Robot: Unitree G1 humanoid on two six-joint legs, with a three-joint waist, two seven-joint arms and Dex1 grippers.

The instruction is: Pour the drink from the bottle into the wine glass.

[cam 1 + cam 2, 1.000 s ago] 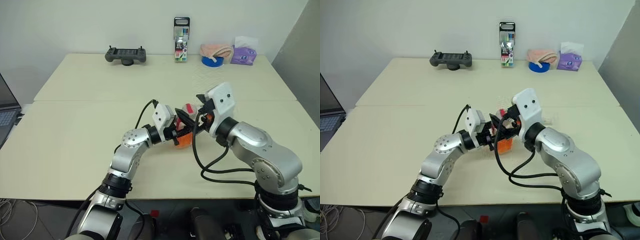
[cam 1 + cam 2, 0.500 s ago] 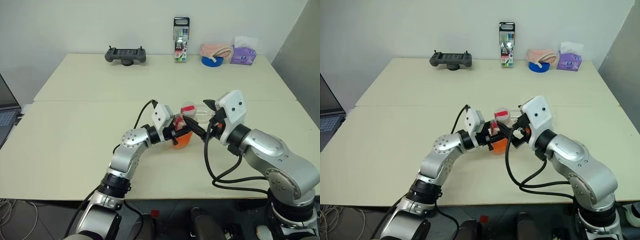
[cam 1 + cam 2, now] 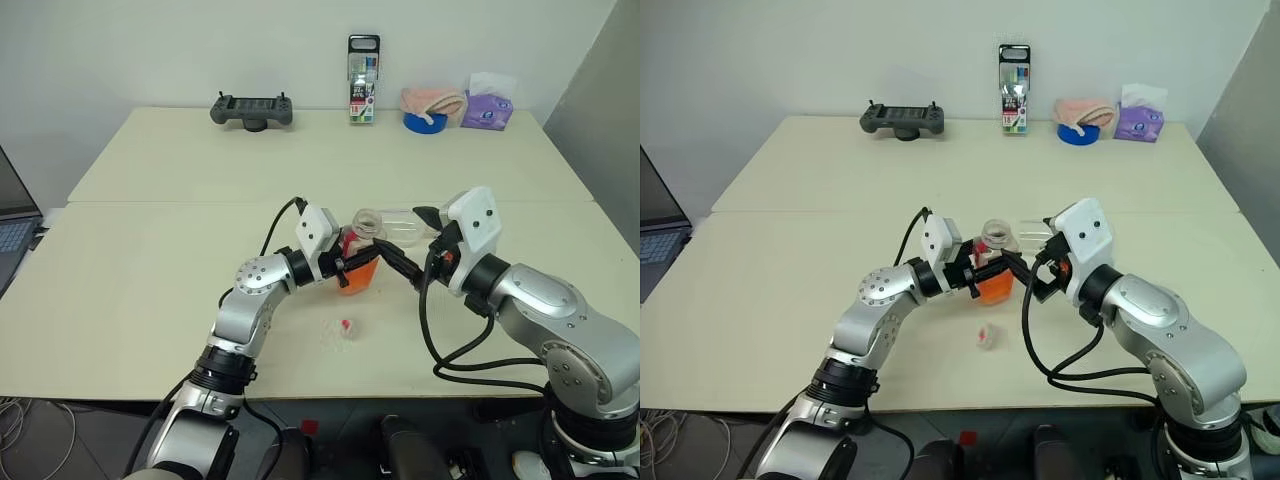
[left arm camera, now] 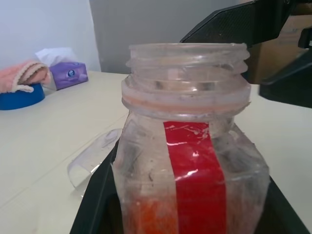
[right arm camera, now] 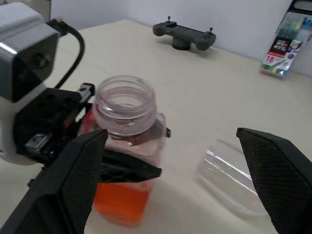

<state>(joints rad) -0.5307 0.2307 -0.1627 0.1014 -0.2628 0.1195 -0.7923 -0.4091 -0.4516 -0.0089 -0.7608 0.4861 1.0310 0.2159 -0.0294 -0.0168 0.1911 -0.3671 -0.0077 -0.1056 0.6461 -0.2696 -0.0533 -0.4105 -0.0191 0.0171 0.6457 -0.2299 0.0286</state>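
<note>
My left gripper is shut on the bottle, holding it upright just above the table. The neck is open with no cap on it. Orange-red drink fills the bottle's lower part. A small white-and-red cap lies on the table in front of the bottle. My right gripper is open just right of the bottle, with nothing between its fingers. The clear wine glass lies on its side on the table behind the bottle and my right gripper; its stem is hidden.
Along the table's far edge stand a black game controller, a pack of markers, a pink cloth on a blue roll and a purple tissue pack. A laptop sits past the left edge.
My right gripper has drawn away from the bottle's top toward the right. The cap is off the neck and now lies on the table in front of the bottle.
</note>
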